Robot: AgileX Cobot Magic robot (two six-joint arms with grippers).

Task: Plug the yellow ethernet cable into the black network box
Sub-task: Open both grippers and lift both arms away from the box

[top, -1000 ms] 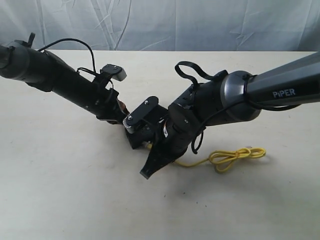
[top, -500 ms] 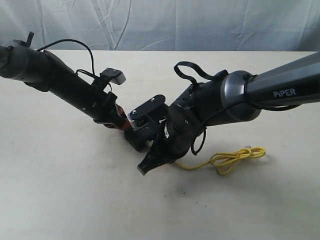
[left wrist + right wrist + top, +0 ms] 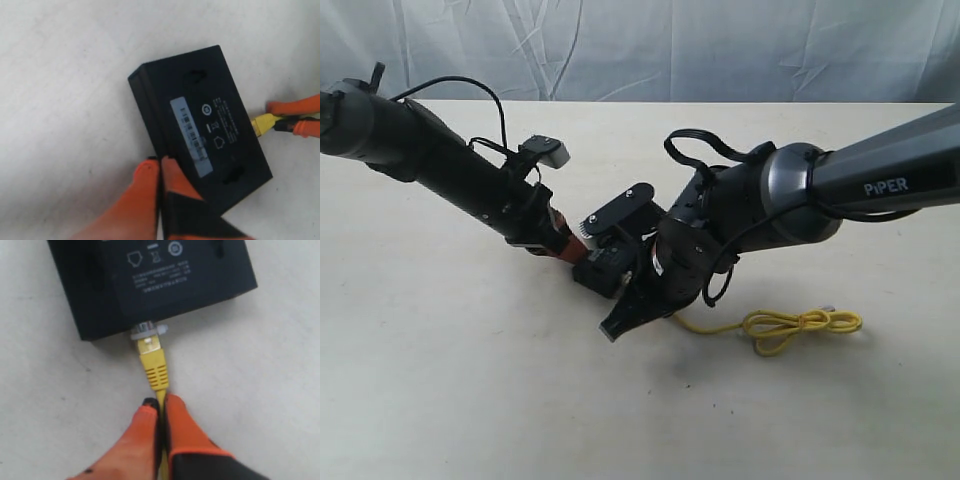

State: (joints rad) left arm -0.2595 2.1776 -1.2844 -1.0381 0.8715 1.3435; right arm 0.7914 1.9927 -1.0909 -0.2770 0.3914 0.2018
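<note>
Two black robot arms meet near the middle of a pale worktop (image 3: 440, 400). The left arm (image 3: 450, 165) reaches in from the far left corner and the right arm (image 3: 840, 185) from the right edge.

Between them sits the black network box (image 3: 200, 127), a flat oblong lying label side up. Its white label strip (image 3: 189, 134) runs along its long axis. The left gripper (image 3: 160, 165) has its orange jaws closed together with only a thin dark line between them. Their tips press against one long side of the box; nothing is pinched between them.

On the opposite long side, the yellow ethernet cable (image 3: 156, 367) points straight at the box, square to its long axis. Its clear plug (image 3: 147, 332) sits at a port in that side, part of it showing outside; how deep it is seated cannot be told. The right gripper (image 3: 161, 405) has its orange jaws closed on the cord just behind the ribbed yellow boot.

From there the cable trails toward the right edge of the worktop and ends in a loose knotted loop (image 3: 790, 327). The loop lies flat, well apart from the box.

In the exterior view the wrists and a camera mount (image 3: 610, 212) cover part of the box. Its heading against the worktop edges therefore cannot be read. Small print on the box is too blurred to read.
</note>
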